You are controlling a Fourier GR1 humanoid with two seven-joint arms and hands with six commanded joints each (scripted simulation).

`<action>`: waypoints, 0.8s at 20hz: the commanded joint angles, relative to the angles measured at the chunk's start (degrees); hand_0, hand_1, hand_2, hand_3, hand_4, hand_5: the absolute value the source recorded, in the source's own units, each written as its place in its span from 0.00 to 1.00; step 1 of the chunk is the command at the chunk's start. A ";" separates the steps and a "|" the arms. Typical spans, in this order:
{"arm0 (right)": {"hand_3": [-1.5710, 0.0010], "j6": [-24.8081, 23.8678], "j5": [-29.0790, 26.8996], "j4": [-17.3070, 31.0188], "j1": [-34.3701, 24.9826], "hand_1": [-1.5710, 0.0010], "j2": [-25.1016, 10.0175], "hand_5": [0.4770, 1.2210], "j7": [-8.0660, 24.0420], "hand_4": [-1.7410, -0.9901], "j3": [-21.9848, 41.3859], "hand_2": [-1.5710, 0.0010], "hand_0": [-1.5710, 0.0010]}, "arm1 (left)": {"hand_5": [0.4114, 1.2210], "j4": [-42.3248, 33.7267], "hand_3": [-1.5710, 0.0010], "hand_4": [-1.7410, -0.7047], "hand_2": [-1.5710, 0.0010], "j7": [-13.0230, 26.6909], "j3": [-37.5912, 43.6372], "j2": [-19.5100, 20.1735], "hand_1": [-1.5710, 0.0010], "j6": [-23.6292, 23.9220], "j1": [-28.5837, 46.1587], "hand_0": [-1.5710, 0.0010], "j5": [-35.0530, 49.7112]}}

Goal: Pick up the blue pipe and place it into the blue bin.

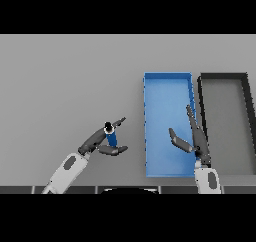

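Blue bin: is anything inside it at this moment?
The blue bin shows only bare floor. The right hand hangs over its right side, covering some floor. The blue pipe is outside, in the left hand.

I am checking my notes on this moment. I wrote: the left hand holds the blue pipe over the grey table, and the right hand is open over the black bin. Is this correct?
Not quite. In the head view the right hand is open over the blue bin, not the black bin, which lies further right. The rest holds: the left hand has its fingers round the blue pipe over the grey table.
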 commanded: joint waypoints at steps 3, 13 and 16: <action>1.00 -0.07 -0.41 0.45 -0.22 1.00 0.36 0.24 -0.60 0.69 -0.18 1.00 1.00 | 0.40 1.26 0.66 0.44 0.69 -1.00 1.35 -2.50 0.80 -0.51 0.35 0.92 3.26; 1.00 0.57 -1.45 0.61 -1.68 1.00 0.72 0.21 1.29 0.69 -0.14 1.00 1.00 | 0.94 -2.05 0.08 0.24 0.08 -3.80 -0.54 -4.14 0.09 2.59 1.29 0.10 1.11; 1.00 0.65 -2.03 0.33 -1.43 1.00 0.53 0.21 0.86 0.69 -0.63 1.00 1.00 | 0.97 -4.37 0.04 0.26 0.04 -4.70 -0.12 -4.94 0.04 3.14 1.20 0.05 0.99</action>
